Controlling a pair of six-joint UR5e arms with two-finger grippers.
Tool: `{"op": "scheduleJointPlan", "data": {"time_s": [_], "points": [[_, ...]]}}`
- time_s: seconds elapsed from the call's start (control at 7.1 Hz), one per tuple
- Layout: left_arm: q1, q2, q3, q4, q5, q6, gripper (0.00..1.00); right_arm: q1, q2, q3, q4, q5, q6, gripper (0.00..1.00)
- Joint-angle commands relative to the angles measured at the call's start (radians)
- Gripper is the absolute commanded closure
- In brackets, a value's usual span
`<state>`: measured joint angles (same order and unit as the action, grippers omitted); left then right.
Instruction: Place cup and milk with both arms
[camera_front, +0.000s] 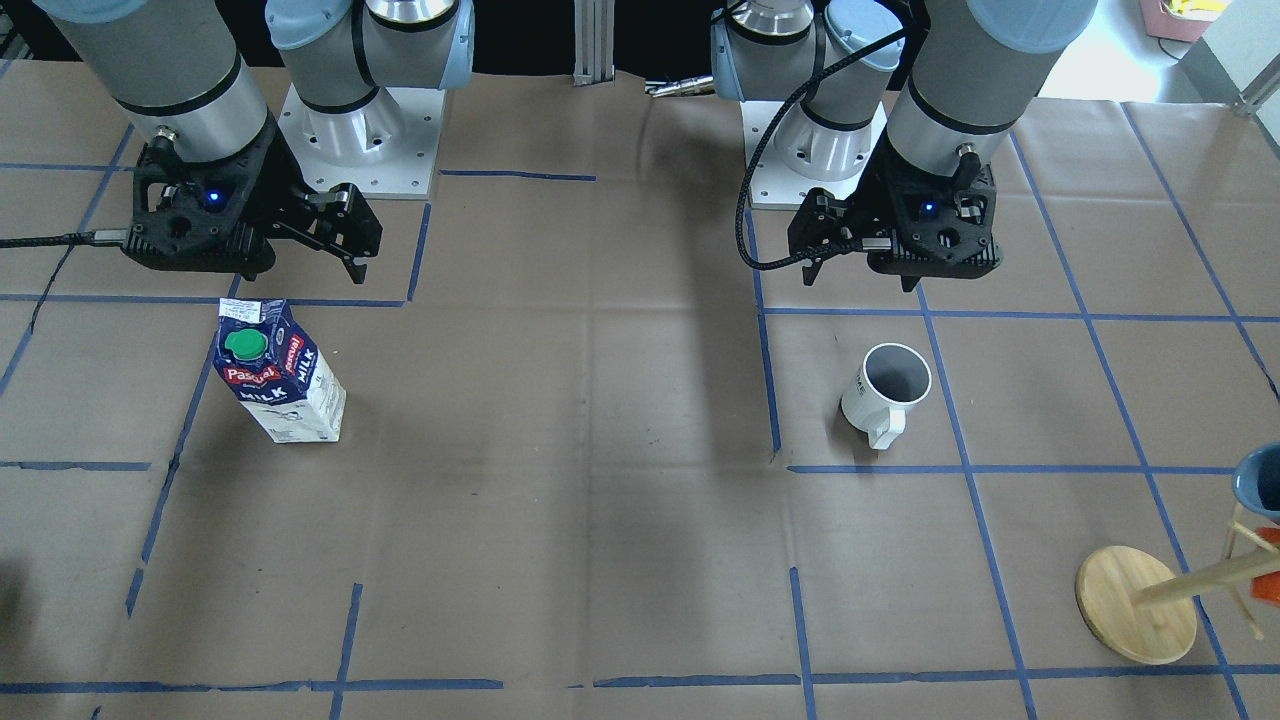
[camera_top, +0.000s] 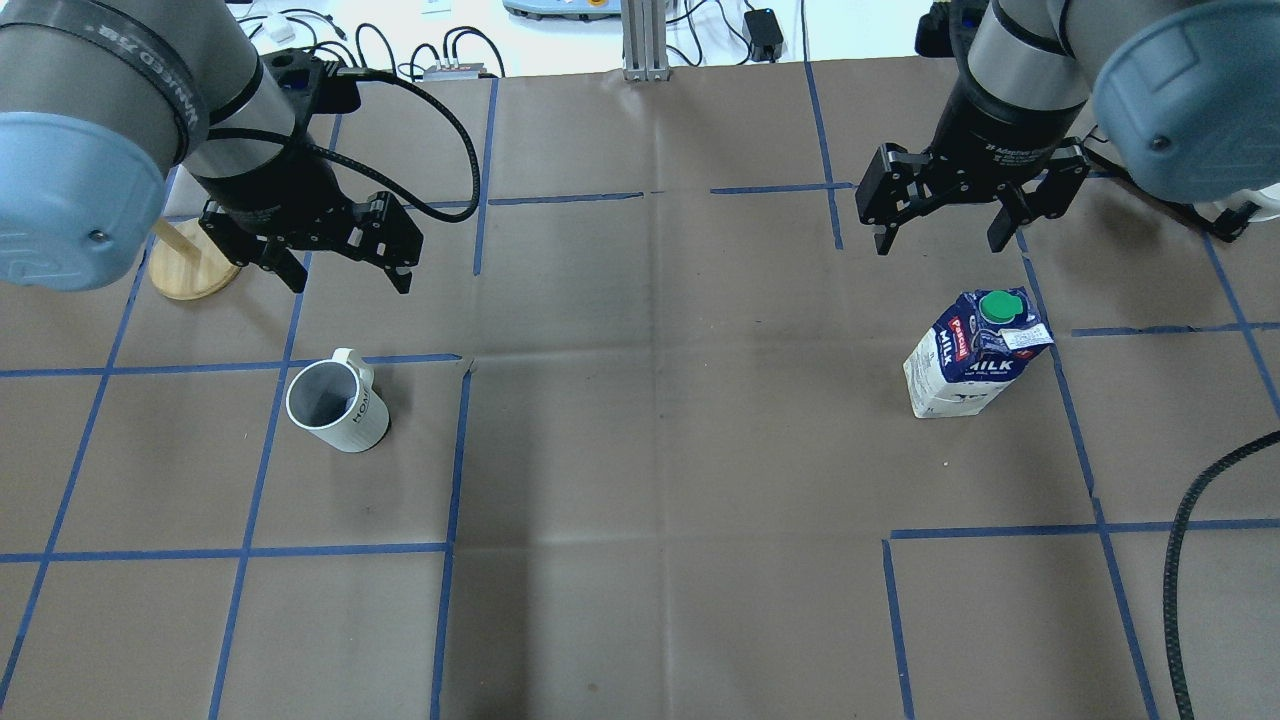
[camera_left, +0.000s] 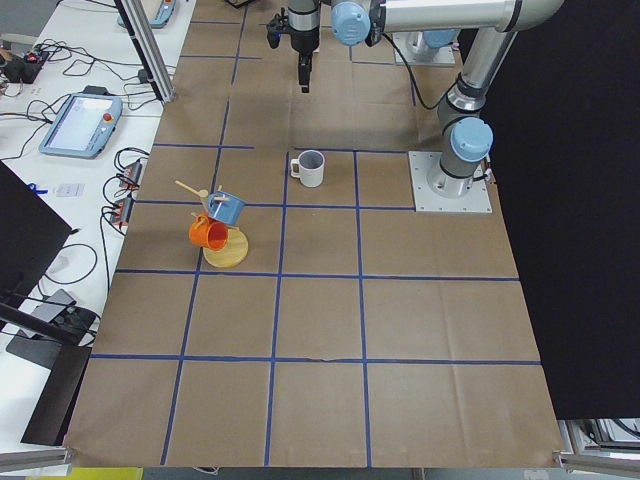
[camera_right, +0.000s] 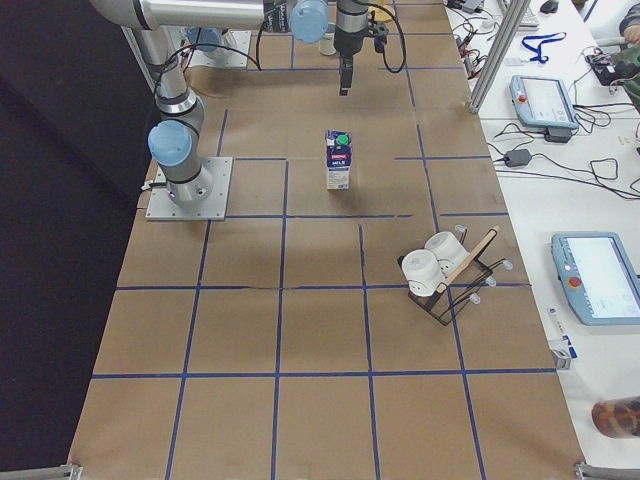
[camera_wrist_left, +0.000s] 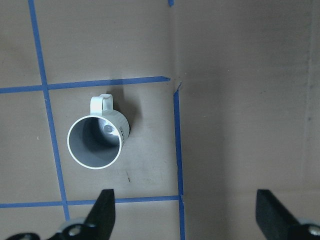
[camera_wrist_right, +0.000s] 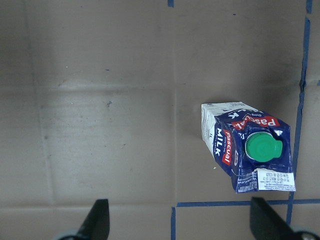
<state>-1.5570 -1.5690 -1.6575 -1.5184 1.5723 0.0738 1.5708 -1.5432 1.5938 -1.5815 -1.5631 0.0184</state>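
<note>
one cup (camera_top: 335, 405) and one milk (camera_top: 965, 360) carton stand upright on the brown-papered surface (camera_top: 650, 450), well apart, each in its own blue-taped square. in the overhead view the cup is at the left, mouth up, its single handle pointing to about 1 o'clock. the milk is at the right, with its one green cap on top.

there are two end effectors, both off the surface. the left end effector (camera_top: 348, 275) hovers at about 12 o'clock of the cup, its two fingers spread wide with nothing between them. the right end effector (camera_top: 940, 235) hovers at about 12 o'clock of the milk, likewise wide apart and empty.

at about 10 o'clock of the cup stands one wooden mug tree (camera_left: 225, 250) carrying two mugs, one blue mug (camera_left: 226, 208) and one orange mug (camera_left: 207, 233). in the right side view, at about 4 o'clock of the milk, one black rack (camera_right: 437, 303) holds two white mugs (camera_right: 420, 268).
</note>
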Motion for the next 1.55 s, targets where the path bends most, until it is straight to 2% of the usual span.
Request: {"op": "scheduleJointPlan", "data": {"time_s": [0.0, 1.41], "points": [[0.000, -0.009, -0.014, 0.038, 0.000, -0.002, 0.00, 0.000, 0.000, 0.000, 0.000, 0.000, 0.000, 0.00], [0.000, 0.015, -0.011, 0.040, -0.012, 0.000, 0.00, 0.000, 0.000, 0.000, 0.000, -0.002, 0.000, 0.00]]}}
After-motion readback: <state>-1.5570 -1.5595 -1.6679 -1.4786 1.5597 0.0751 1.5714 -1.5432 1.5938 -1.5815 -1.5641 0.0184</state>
